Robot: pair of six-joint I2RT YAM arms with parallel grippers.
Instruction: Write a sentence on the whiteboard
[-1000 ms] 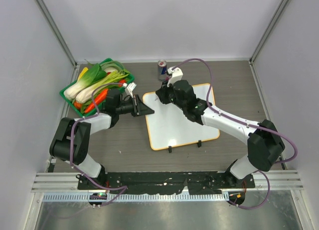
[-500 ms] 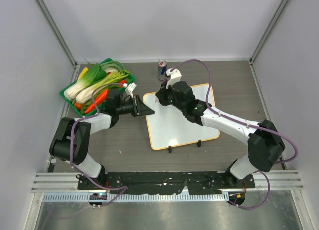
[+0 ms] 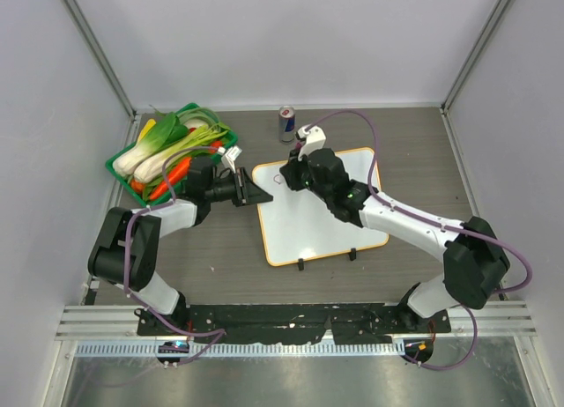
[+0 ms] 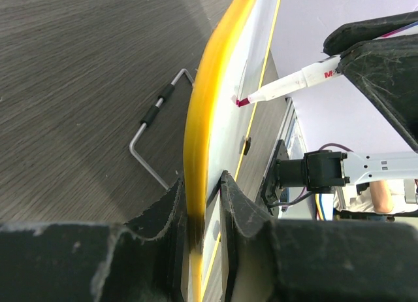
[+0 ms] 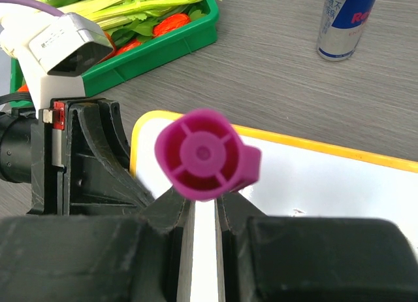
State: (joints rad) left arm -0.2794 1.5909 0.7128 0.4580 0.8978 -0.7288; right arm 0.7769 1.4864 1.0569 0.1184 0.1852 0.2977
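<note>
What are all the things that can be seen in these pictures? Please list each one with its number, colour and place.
whiteboard: one, white with an orange-yellow rim, middle of the table.
clips: two, black, on the whiteboard's near edge.
marker: one, white body, magenta cap and tip, tip at the whiteboard.
can: one, silver and blue, upright beyond the whiteboard.
tray: one, green, far left of the table.
vegetables: several, green, white, orange and red, in the tray.
wire loop: one, grey with a black sleeve, under the whiteboard.
table: one, dark wood grain.
left gripper: one, black, shut on the whiteboard's left edge.
right gripper: one, black, shut on the marker.
</note>
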